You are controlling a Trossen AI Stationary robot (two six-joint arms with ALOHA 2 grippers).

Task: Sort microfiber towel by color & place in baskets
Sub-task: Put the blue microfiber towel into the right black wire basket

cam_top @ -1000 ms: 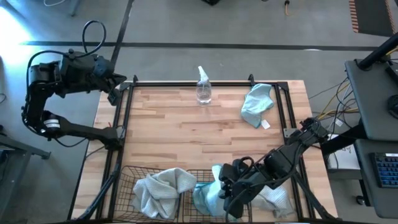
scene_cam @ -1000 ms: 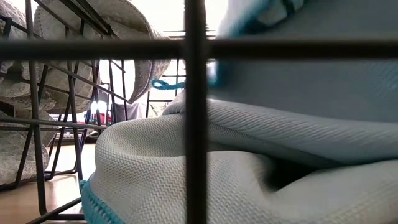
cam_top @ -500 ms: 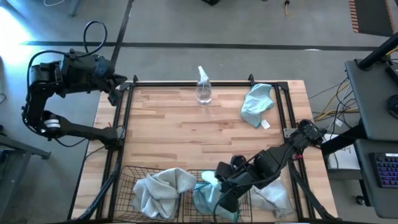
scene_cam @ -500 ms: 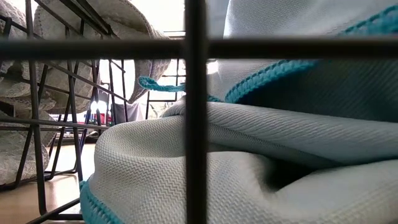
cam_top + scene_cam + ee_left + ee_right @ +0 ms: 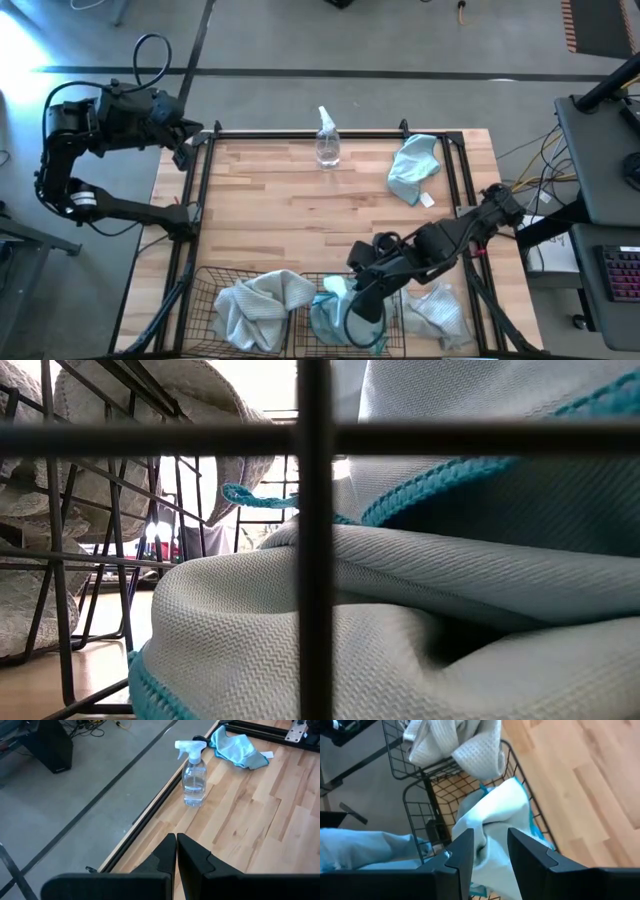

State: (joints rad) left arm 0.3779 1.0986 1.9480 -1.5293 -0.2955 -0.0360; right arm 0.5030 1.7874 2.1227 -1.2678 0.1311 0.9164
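Two black wire baskets stand side by side at the table's near edge. The left basket (image 5: 203, 292) holds a grey-white towel (image 5: 255, 303). The right basket (image 5: 418, 813) holds a light blue towel (image 5: 335, 315), which fills the low view (image 5: 420, 610) behind the basket's wire. My right gripper (image 5: 366, 303) hangs open just above that blue towel (image 5: 495, 810); I cannot see any touch. Another blue towel (image 5: 412, 167) lies on the table's far right. A grey-white towel (image 5: 437, 312) lies on the table right of the baskets. My left gripper (image 5: 176, 842) waits shut at the far left corner (image 5: 188, 146).
A clear spray bottle (image 5: 327, 140) stands upright at the middle of the far edge, also in the left wrist view (image 5: 194, 779). The black table frame (image 5: 300, 132) runs along the edges. Bare wood (image 5: 280, 220) spans the table's middle.
The blue towel has dropped onto the pile in the right basket and has lain still since. My right gripper first moved a little toward the left over the basket, then drew back toward the far edge, away from the towel.
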